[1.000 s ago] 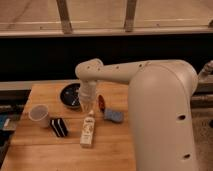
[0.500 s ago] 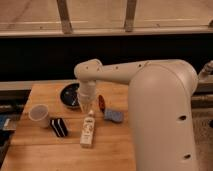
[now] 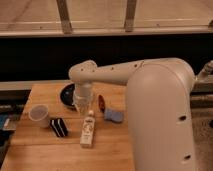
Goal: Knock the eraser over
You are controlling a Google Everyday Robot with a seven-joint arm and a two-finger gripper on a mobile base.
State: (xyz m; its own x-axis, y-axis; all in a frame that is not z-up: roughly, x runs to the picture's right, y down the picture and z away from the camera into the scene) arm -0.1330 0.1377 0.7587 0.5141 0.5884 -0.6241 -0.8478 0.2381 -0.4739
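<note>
The gripper [image 3: 83,106] hangs at the end of the arm's wrist over the middle of the wooden worktop [image 3: 45,155], pointing down; whether it is open or closed, and whether it has anything in its grasp, I cannot tell. Just behind and to its left lies a dark round dish [image 3: 67,93], partly hidden by the wrist. Just below it is the cap end of a white bottle [image 3: 88,131] lying on its side. To the right sit a small reddish-brown object [image 3: 101,102] and a blue-grey pad [image 3: 114,116]. The eraser [image 3: 59,127], black with white stripes, rests on the worktop well to the left of the gripper, apart from it, just beside a white cup [image 3: 39,114]. The bulky white arm [image 3: 157,115] fills the right side.
</note>
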